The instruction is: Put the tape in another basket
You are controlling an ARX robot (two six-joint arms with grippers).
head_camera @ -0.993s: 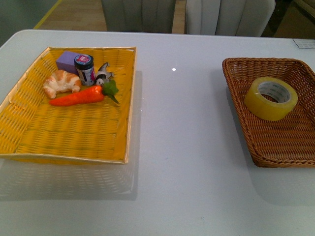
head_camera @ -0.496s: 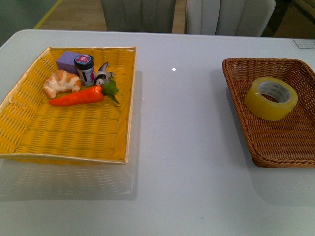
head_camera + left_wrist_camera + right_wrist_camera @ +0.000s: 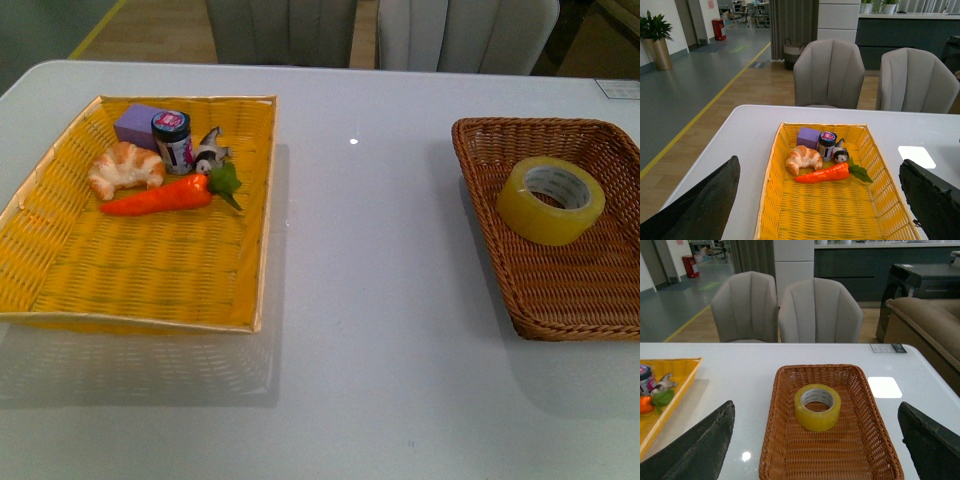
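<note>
Well ahead of the open right tool [image 3: 815,450], tape [image 3: 817,407] lies in basket [image 3: 785,450].

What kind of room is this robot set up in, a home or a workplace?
Probably an office lounge or showroom, not a home: padded grey chairs stand at a white table, with a long hallway with a yellow floor line, a potted plant and a sofa beyond.
</note>
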